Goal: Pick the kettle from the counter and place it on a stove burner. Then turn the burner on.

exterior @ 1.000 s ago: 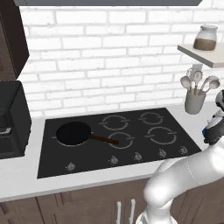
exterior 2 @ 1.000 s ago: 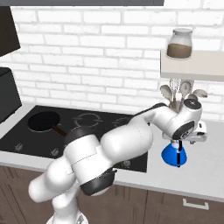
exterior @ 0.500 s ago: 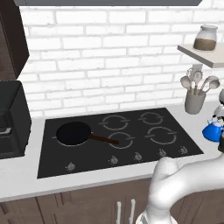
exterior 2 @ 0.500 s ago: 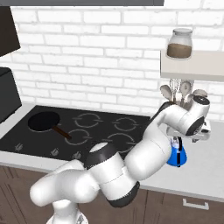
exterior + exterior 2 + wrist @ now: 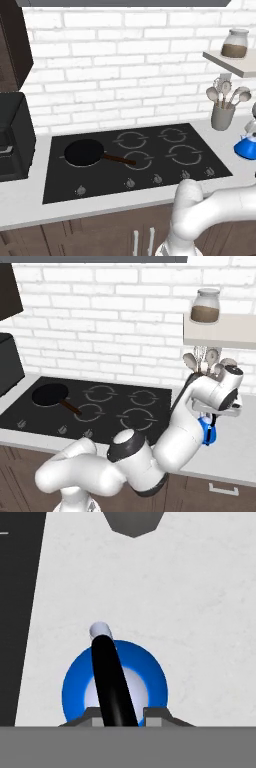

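kettle (image 5: 115,684) low centre of hand view, sitting on counter (image 5: 190,612) beside the cooktop | my gripper (image 5: 123,716) straddles its dark handle from above, tips either side, apparently open | lined up so I can lift it toward stove burner (image 5: 184,154)

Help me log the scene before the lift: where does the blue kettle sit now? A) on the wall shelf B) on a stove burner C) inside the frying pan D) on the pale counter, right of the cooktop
D: the kettle rests on the counter, clear of the black cooktop, with the gripper over its handle.
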{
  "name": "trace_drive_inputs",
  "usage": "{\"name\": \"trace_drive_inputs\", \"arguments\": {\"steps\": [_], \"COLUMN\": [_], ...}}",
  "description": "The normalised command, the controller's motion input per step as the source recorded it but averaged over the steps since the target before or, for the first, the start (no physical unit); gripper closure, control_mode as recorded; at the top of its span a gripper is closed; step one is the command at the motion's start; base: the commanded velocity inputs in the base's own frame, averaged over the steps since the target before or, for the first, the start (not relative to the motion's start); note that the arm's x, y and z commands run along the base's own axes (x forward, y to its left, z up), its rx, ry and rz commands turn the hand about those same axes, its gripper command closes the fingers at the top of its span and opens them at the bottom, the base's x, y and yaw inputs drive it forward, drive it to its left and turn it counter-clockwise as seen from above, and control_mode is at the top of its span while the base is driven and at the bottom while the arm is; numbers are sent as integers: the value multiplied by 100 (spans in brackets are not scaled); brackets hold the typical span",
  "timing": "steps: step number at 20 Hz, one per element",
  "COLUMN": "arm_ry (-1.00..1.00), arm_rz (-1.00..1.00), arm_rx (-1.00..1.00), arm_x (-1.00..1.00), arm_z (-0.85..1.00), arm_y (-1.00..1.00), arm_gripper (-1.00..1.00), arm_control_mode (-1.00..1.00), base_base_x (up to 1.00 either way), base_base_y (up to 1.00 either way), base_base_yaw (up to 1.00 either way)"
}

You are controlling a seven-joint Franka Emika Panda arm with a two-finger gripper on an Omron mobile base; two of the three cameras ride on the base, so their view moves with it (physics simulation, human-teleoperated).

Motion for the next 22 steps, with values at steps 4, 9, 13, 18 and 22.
{"name": "trace_drive_inputs", "arguments": {"steps": [4, 9, 13, 18, 22], "arm_ry": [-10, -26, -35, -29, -2], "arm_rz": [0, -1, -9, -14, -9], "arm_rx": [0, -1, -2, -10, -26], "arm_x": [-13, -23, -18, -2, 0], "arm_z": [10, 11, 18, 37, 44], "arm_y": [47, 98, 100, 100, 100], "arm_gripper": [100, 100, 100, 100, 100], "arm_control_mode": [-100, -100, -100, -100, -100], "base_base_x": [0, 0, 0, 0, 0], "base_base_y": [0, 0, 0, 0, 0], "base_base_yaw": [0, 0, 0, 0, 0]}}
